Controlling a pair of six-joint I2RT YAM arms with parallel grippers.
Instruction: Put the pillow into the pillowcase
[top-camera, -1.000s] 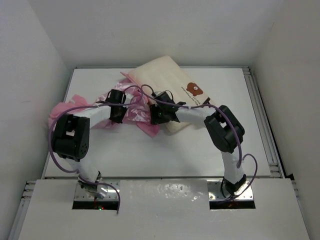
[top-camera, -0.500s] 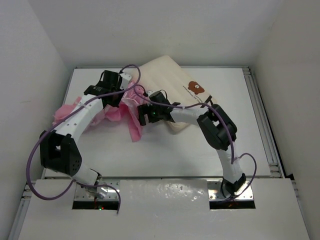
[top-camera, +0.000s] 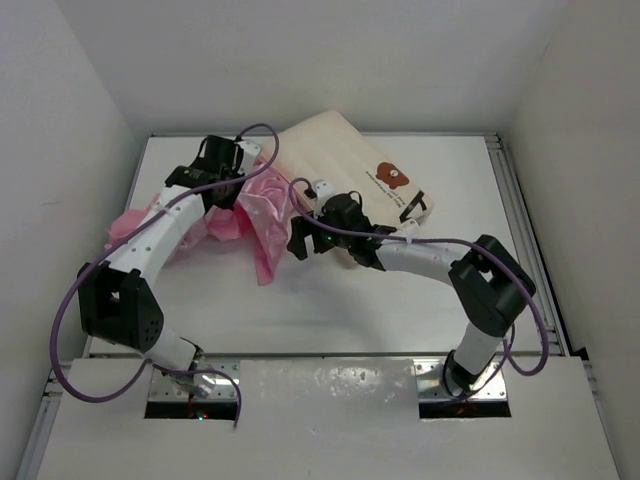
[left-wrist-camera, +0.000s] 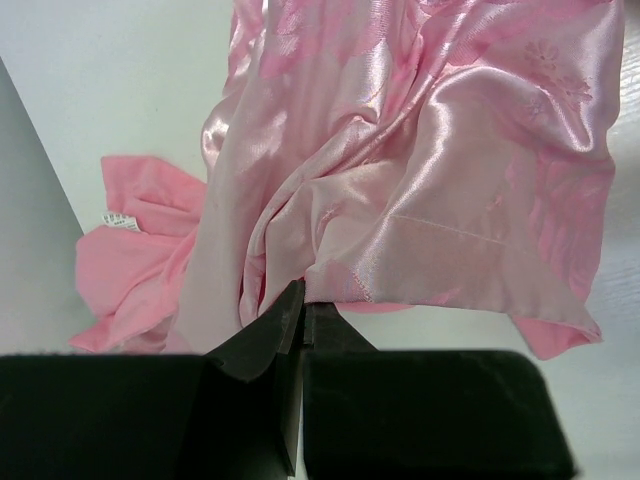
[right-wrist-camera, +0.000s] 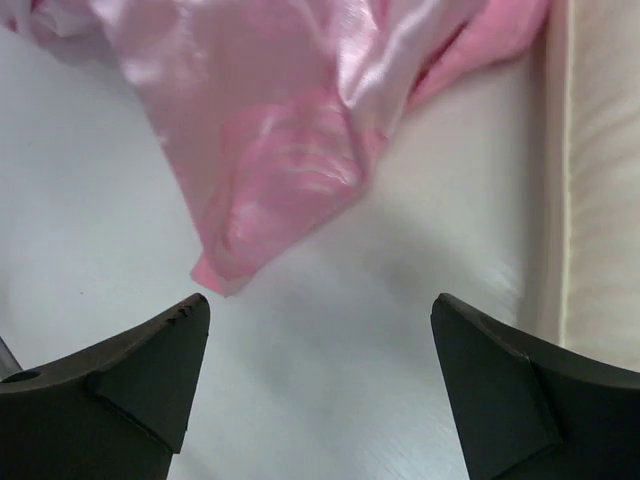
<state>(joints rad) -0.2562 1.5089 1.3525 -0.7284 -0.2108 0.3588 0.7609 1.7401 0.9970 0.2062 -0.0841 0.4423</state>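
Observation:
The cream pillow with a brown bear print lies tilted at the back middle of the table. The pink pillowcase lies bunched against its left end and trails left. My left gripper is shut on a hem of the pillowcase and holds it up; the jaws pinch the fabric. My right gripper is open and empty just to the right of the pillowcase's hanging corner. Its fingertips straddle bare table, with the pillow's edge at the right.
The white table is walled on the left, back and right. A metal rail runs along its right edge. More pink fabric lies heaped at the far left.
My left arm swung to the back with the pillowcase and lifted it. My right gripper has come away from the fabric, open, and its elbow has swung right.

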